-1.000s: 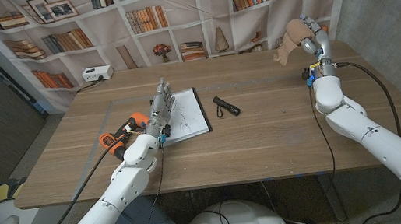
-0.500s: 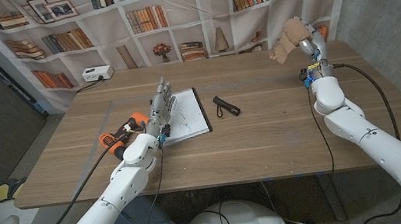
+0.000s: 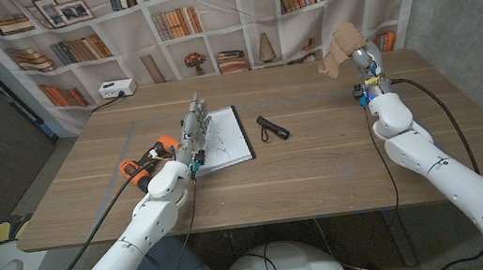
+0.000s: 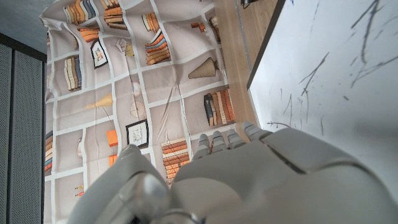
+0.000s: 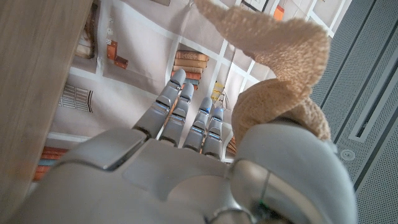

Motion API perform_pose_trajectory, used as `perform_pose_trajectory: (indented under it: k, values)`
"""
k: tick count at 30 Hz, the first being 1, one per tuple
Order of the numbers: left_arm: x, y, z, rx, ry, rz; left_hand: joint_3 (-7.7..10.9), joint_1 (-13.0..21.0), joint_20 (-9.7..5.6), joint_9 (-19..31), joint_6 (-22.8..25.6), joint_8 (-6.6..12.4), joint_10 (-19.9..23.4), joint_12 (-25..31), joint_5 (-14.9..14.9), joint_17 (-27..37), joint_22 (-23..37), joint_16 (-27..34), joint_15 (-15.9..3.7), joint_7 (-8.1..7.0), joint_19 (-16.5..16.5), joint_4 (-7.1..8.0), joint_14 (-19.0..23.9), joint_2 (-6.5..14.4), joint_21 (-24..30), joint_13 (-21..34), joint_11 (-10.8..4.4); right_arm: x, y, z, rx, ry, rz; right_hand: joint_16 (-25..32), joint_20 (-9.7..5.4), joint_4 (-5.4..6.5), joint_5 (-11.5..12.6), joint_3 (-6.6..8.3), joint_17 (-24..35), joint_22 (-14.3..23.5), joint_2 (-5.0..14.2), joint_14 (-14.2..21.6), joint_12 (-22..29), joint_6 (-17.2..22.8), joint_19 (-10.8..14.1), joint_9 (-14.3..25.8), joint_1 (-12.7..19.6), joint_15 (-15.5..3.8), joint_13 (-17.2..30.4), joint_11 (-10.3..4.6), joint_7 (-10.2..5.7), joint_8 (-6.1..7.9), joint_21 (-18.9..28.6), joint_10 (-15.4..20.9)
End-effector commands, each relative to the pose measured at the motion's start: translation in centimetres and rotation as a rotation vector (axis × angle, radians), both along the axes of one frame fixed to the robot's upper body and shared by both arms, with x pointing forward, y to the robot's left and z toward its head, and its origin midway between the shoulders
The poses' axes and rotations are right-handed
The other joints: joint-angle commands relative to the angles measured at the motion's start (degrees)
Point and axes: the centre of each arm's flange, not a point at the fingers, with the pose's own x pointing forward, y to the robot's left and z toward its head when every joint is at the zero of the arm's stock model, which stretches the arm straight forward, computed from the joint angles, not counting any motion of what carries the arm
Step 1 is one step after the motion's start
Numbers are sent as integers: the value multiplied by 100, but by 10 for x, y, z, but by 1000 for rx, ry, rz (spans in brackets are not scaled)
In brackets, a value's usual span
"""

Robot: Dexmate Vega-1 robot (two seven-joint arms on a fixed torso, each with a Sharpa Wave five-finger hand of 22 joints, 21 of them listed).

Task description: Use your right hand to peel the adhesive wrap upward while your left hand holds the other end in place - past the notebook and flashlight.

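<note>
Nearby, the left hand hovers over the notebook, nothing visibly in its grip; flashlight just right. Far right, the right hand grips the tan adhesive wrap, raised above the table. Probably light, soft, stretchy; best pinched at its free end. It has drifted slightly leftward.

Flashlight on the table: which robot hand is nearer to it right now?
Left. The left hand hovers over the notebook just beside the flashlight; the right hand is raised over the table's far right side, holding the tan wrap.
</note>
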Motion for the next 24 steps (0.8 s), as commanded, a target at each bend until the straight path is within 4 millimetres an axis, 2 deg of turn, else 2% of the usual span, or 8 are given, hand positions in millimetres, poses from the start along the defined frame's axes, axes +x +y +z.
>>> perform_pose_trajectory:
  k: [1, 8, 9, 11, 17, 24]
  values:
    - [-1, 1, -1, 1, -2, 0, 48, -31, 3, 23, 19, -16, 27, -2, -16, 14, 14, 3, 1, -5, 24, 13, 16, 5, 25, 23, -18, -3, 18, -2, -23, 9, 89, -12, 11, 20, 45, -46, 6, 9, -7, -18, -44, 24, 10, 8, -71, -709, -10, 50, 51, 8, -8, 45]
    - [-1, -1, 1, 7, -9, -3, 52, -34, 5, 23, 34, -10, 27, -2, -16, 13, 14, 0, -2, -23, 22, 12, 11, 5, 24, 23, -21, -5, 30, -6, -46, 24, 124, -53, 21, 2, 57, -47, -35, 6, 9, -64, -105, -2, 6, 4, -76, -661, -42, 102, 73, 0, -38, 5]
    - [-1, -1, 1, 11, -9, -1, 57, -34, -1, 23, 75, 4, 24, -4, -14, 13, 14, 1, -2, -131, 23, 11, 14, 7, 24, 24, -19, -5, 31, -6, -46, 27, 131, -63, 24, -1, 59, -46, -41, 6, 12, -79, -117, -6, 5, 3, -76, -653, -47, 107, 78, -1, -43, -9]
    - [-1, -2, 0, 10, -10, -5, 67, -33, 7, 23, 160, 31, 52, 7, -10, 13, 14, 3, -16, -195, 24, 9, 20, 16, 24, 24, -24, -6, 34, -7, -53, 31, 136, -75, 33, -4, 63, -46, -54, 5, 23, -91, -136, -36, -2, 2, -82, -634, -59, 112, 112, -12, -57, -14]
    - [-1, -4, -1, -3, -23, 4, 108, 0, -2, 24, 262, 50, 237, 72, -5, 8, 12, 20, -46, -112, 64, -13, 83, 42, 36, 23, -56, -8, 40, -7, -63, 41, 159, -134, 38, -61, 82, -25, -111, 3, 48, -168, -212, -114, -10, -2, -29, -593, -101, 146, 149, -36, -103, -55]
    - [-6, -5, 7, 26, -68, 37, 170, 96, -13, 26, 449, 92, 373, 107, -11, -2, 2, 31, -67, -65, 130, -86, 167, 46, 45, 22, -42, -8, 48, -6, -72, 44, 185, -206, 55, -127, 99, -1, -167, 0, 71, -287, -289, -238, -24, -5, 42, -542, -144, 177, 180, -70, -154, -90]
